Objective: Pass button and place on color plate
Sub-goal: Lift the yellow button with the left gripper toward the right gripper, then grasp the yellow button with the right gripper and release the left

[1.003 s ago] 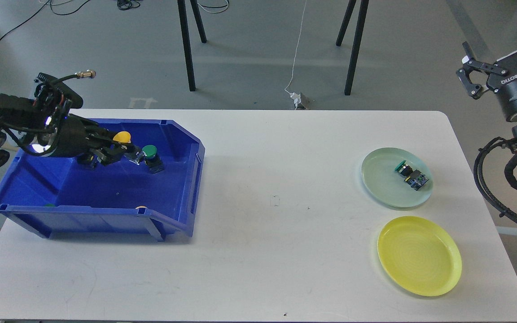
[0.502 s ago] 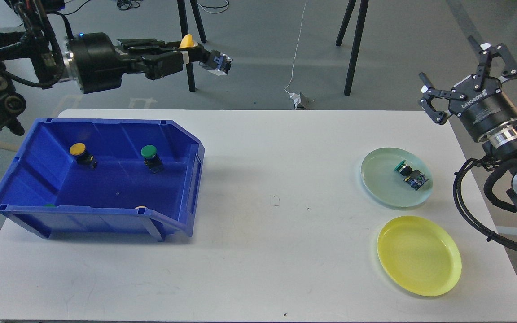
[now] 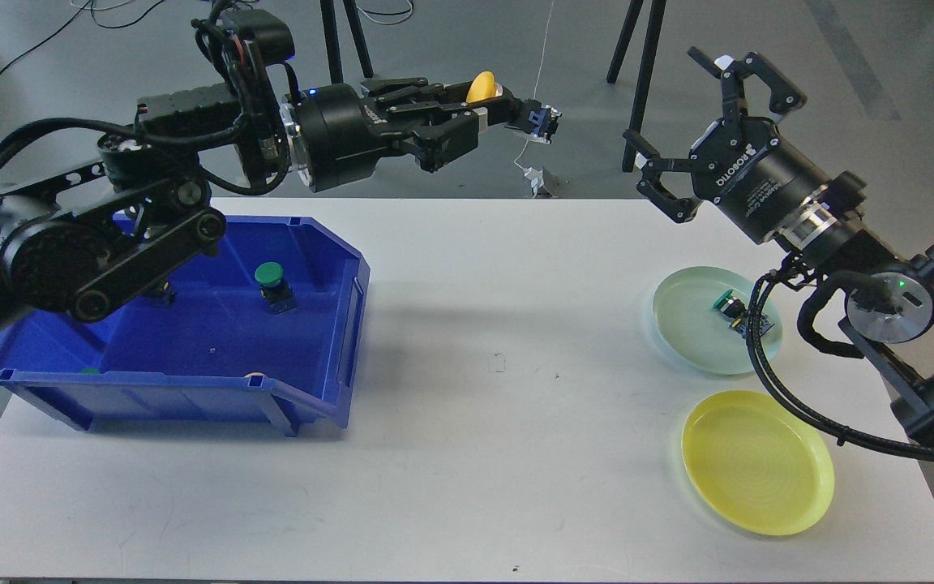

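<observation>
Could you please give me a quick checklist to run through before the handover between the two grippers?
1. Left gripper shut on the yellow button: ok.
2. Right gripper open, ready to receive: ok.
3. Grippers aligned and close enough to pass: not ok, a gap remains.
4. Yellow plate free for the button: ok.
5. Cable clear of the yellow plate: cannot tell.

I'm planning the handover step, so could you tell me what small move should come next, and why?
Probably bring the right gripper a little further left toward the yellow button. The left gripper holds that button in the air above the table's far edge, and the right gripper is open, facing it, with a clear gap between them. The yellow plate is empty.
</observation>
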You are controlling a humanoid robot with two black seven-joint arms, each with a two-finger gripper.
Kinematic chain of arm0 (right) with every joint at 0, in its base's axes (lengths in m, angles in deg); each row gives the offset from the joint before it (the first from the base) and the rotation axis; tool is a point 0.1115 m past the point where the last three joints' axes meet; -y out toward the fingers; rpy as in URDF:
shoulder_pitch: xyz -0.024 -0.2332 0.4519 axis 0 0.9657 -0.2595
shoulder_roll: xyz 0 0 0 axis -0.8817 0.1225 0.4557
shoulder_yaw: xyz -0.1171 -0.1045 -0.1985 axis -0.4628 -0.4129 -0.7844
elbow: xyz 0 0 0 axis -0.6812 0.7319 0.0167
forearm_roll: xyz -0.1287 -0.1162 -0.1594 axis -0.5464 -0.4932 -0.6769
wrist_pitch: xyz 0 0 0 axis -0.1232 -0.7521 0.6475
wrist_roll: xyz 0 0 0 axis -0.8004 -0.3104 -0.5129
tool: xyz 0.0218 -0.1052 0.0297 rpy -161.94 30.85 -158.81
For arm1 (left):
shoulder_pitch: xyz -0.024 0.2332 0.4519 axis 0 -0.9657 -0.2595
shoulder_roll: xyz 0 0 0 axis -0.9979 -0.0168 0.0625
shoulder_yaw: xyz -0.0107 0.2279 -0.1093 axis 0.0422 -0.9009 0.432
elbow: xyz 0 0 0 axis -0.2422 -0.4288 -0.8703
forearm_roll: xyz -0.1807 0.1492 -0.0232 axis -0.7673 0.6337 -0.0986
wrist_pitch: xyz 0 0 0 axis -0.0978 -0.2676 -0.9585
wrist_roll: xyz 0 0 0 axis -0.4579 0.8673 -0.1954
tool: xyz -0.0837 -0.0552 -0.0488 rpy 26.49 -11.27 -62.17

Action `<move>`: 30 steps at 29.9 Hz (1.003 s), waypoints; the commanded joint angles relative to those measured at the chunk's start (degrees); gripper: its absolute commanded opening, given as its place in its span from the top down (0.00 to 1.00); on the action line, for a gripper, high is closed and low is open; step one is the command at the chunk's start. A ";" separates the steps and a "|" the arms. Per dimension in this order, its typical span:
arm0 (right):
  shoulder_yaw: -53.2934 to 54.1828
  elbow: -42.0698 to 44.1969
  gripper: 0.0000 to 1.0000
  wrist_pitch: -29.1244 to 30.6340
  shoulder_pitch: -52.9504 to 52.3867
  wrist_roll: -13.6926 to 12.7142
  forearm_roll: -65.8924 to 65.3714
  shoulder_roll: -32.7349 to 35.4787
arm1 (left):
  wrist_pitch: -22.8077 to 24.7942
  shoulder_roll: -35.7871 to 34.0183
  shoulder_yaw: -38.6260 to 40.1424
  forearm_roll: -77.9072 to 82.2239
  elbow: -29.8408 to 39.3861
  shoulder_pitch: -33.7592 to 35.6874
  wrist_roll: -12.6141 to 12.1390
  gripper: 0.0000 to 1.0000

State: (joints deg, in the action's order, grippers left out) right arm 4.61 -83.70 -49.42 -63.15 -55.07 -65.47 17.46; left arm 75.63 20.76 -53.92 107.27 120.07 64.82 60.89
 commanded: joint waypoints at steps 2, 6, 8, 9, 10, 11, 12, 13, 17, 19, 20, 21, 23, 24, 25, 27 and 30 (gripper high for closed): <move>-4.11 -1.74 0.13 -0.19 -0.25 -0.86 0.03 -2.26 | -0.51 1.89 0.10 0.36 -1.56 -0.11 -0.22 0.82; -5.53 -1.92 0.13 -0.98 0.10 -0.78 -0.06 -4.90 | -0.60 2.24 0.10 0.36 -1.92 -0.11 -0.22 0.82; -5.61 -1.83 0.13 -1.33 0.01 -0.78 -0.06 -5.43 | -0.60 2.24 0.10 0.36 -1.92 -0.11 -0.13 0.82; -5.62 -1.83 0.13 -1.59 -0.25 -0.78 -0.06 -5.87 | -0.60 2.24 0.10 0.36 -1.92 -0.11 -0.13 0.82; -5.62 -1.74 0.13 -1.94 -0.51 -0.78 -0.06 -6.39 | -0.60 2.24 0.18 0.36 -1.92 -0.11 -0.04 0.82; -5.62 -1.74 0.13 -2.38 -0.69 -0.78 -0.06 -6.75 | -0.60 2.24 0.18 0.36 -1.92 -0.11 -0.04 0.82; -5.53 -1.66 0.13 -2.82 -0.87 -0.78 -0.15 -7.10 | -0.51 2.24 0.18 0.36 -1.92 -0.11 0.05 0.83; -5.53 -1.57 0.13 -3.35 -0.96 -0.78 -0.15 -7.54 | -0.60 2.33 0.18 0.36 -1.92 -0.11 0.13 0.83; -5.53 -1.30 0.12 -3.62 -1.66 -0.69 -0.23 -8.60 | -0.60 2.33 0.18 0.36 -1.92 -0.20 0.22 0.83; -5.53 -1.30 0.13 -3.62 -2.01 -0.69 -0.23 -8.68 | -0.51 2.33 0.18 0.28 -1.92 -0.20 0.13 0.83; -5.53 -1.22 0.13 -3.62 -2.27 -0.69 -0.23 -8.68 | -0.51 2.33 0.10 0.28 -1.92 -0.20 0.13 0.83; -5.53 -1.13 0.13 -3.62 -2.45 -0.69 -0.32 -8.68 | -0.51 2.33 0.18 0.28 -1.92 -0.20 0.13 0.83; -5.44 -1.13 0.16 -3.53 -2.63 -0.69 -0.32 -8.68 | -0.51 2.33 0.10 0.28 -1.92 -0.20 0.13 0.83; -5.44 -1.13 0.19 -3.53 -2.63 -0.69 -0.32 -8.77 | -0.51 2.33 0.10 0.28 -1.92 -0.20 0.13 0.83; -5.53 -1.13 0.24 -3.36 -2.63 -0.69 -0.41 -8.95 | -0.51 2.33 0.10 0.28 -1.92 -0.20 0.13 0.83; -5.53 -1.13 0.39 -3.27 -2.63 -0.86 -0.76 -9.04 | -0.51 2.42 0.10 0.28 -1.92 -0.20 0.13 0.83; -5.53 -1.13 0.59 -3.09 -2.63 -0.86 -3.13 -9.04 | -0.51 2.42 0.10 0.28 -1.92 -0.20 0.13 0.83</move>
State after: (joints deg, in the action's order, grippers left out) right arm -0.89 -84.83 -52.66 -65.77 -55.83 -66.64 8.47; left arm 75.12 23.16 -53.82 107.54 118.15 64.62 61.03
